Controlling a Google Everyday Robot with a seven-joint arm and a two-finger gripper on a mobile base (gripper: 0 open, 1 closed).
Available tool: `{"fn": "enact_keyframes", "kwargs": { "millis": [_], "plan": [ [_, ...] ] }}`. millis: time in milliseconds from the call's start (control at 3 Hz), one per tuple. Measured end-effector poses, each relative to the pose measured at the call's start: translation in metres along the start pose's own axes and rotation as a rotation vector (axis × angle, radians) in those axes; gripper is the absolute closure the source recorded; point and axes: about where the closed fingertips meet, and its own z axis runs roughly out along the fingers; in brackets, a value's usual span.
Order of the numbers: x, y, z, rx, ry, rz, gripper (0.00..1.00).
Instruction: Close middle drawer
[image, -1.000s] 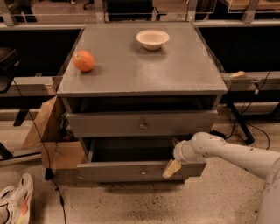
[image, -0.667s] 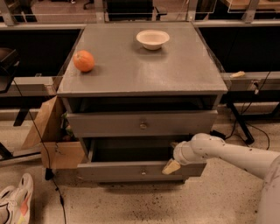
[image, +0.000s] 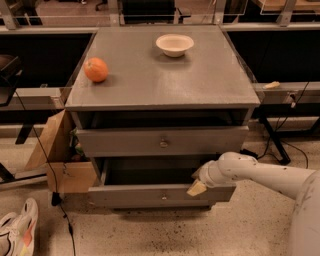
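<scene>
The middle drawer (image: 150, 196) is a wide grey drawer with a low front panel and a small round knob (image: 163, 197). It stands pulled well out from the grey cabinet (image: 160, 80), its dark inside showing. My gripper (image: 196, 188) is at the right part of the drawer's front top edge, with the white arm (image: 265, 177) reaching in from the right. Above it the taller-fronted top drawer (image: 162, 141) is slightly out. The lowest drawer is hidden beneath the open one.
An orange (image: 96, 69) and a white bowl (image: 174, 45) sit on the cabinet top. A cardboard box (image: 57, 155) stands against the cabinet's left side. A shoe (image: 17, 232) lies on the floor at the lower left. Cables and table legs are on both sides.
</scene>
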Motion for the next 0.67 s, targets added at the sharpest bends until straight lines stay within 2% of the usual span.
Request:
{"fn": "enact_keyframes", "kwargs": {
  "millis": [333,667],
  "plan": [
    [0.0006,0.0013,-0.0024,0.007,0.003,0.005,0.89],
    [-0.0002,0.0001,-0.0051,0.019,0.004,0.009,1.0]
  ]
}}
